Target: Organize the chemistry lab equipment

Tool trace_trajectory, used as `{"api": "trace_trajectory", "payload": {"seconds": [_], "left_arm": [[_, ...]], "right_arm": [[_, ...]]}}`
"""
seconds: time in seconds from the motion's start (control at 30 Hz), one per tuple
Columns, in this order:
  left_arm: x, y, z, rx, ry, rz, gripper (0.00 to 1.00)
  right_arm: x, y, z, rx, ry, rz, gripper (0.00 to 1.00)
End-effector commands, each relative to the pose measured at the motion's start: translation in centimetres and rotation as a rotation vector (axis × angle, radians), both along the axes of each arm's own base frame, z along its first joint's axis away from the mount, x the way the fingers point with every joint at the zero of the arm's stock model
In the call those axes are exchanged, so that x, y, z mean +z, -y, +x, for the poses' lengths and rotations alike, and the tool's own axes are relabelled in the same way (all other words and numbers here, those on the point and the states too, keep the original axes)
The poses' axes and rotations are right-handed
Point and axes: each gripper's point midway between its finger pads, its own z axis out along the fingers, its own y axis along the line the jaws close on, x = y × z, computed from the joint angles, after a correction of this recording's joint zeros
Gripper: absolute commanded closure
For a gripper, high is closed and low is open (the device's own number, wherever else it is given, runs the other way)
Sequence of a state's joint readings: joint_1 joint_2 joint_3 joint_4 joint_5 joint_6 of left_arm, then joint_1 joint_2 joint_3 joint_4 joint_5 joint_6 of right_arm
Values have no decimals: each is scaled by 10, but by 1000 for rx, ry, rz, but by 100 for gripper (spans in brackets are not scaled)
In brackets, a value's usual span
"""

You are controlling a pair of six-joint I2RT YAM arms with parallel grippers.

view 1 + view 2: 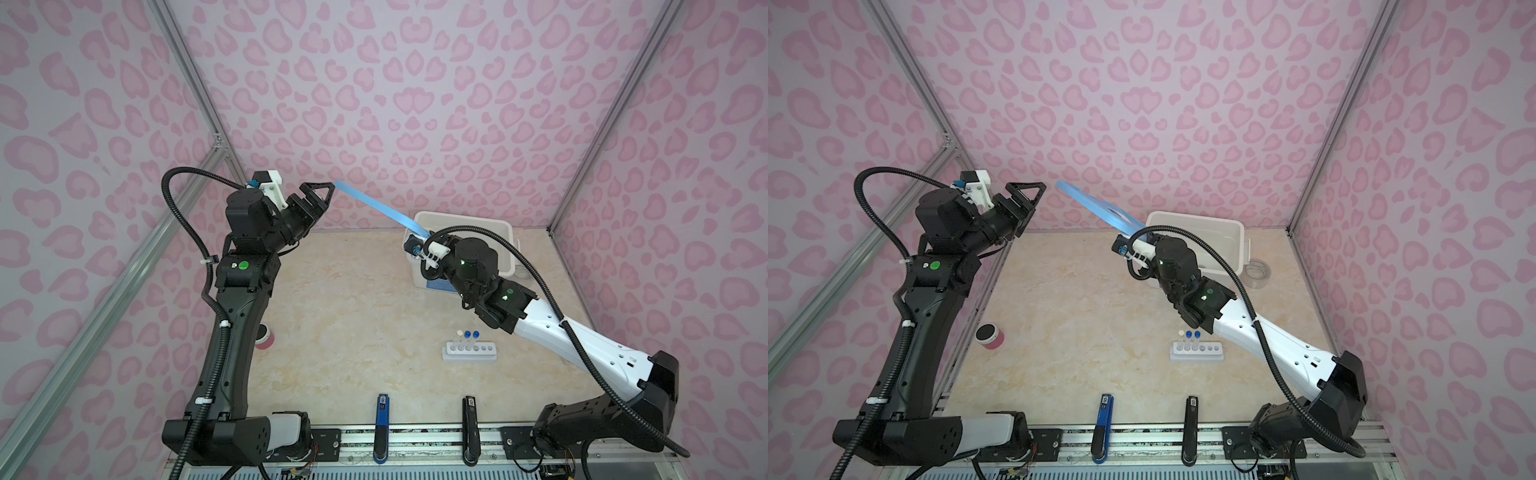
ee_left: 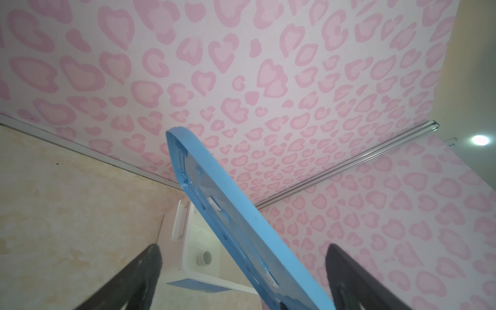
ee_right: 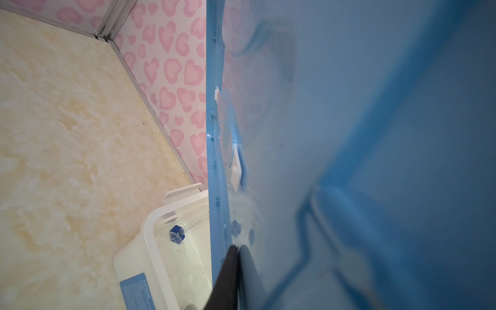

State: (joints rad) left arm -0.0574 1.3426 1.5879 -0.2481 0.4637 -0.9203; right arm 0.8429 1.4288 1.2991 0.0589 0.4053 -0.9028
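Observation:
A flat blue lid (image 1: pixel 374 208) (image 1: pixel 1096 210) hangs tilted above the white bin (image 1: pixel 465 216) (image 1: pixel 1196 216). My right gripper (image 3: pixel 236 249) is shut on the lid's lower edge (image 3: pixel 349 134). My left gripper (image 1: pixel 320 195) (image 2: pixel 243 247) is open at the lid's raised end, and the lid (image 2: pixel 228 204) is still just beyond its fingertips. Inside the bin lie a small white cup (image 2: pixel 205 257), a tiny blue-based cylinder (image 3: pixel 177 233) and a clear round dish (image 3: pixel 174 257). The white rack (image 1: pixel 469 353) (image 1: pixel 1196 352) holds three capped tubes (image 1: pixel 467 338).
A pink jar with a black lid (image 1: pixel 989 336) stands by the left arm. A clear tape roll (image 1: pixel 1257 272) lies just right of the bin. Two tool handles (image 1: pixel 381 428) (image 1: pixel 471 428) sit docked at the table's front edge.

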Motion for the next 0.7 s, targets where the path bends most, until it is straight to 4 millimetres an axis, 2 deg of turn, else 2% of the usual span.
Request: {"api": "trace_trajectory", "payload": {"seconds": [0.0,0.17,0.43,0.67], "left_arm": [[11,14,8,-35,41,-46,3],[-3,30,16,-80,17,-42,3],[-13,36,23,-102,1,-28,1],[-23,45,30,-135,-19,-53,17]], "right_arm": [[34,2,0,-72,164,11,97],[33,-7,-2,-62,186,-5,96],[34,-15,-6,-38,219,-25,96],[30,-20,-8,-23,255,-49,96]]}}
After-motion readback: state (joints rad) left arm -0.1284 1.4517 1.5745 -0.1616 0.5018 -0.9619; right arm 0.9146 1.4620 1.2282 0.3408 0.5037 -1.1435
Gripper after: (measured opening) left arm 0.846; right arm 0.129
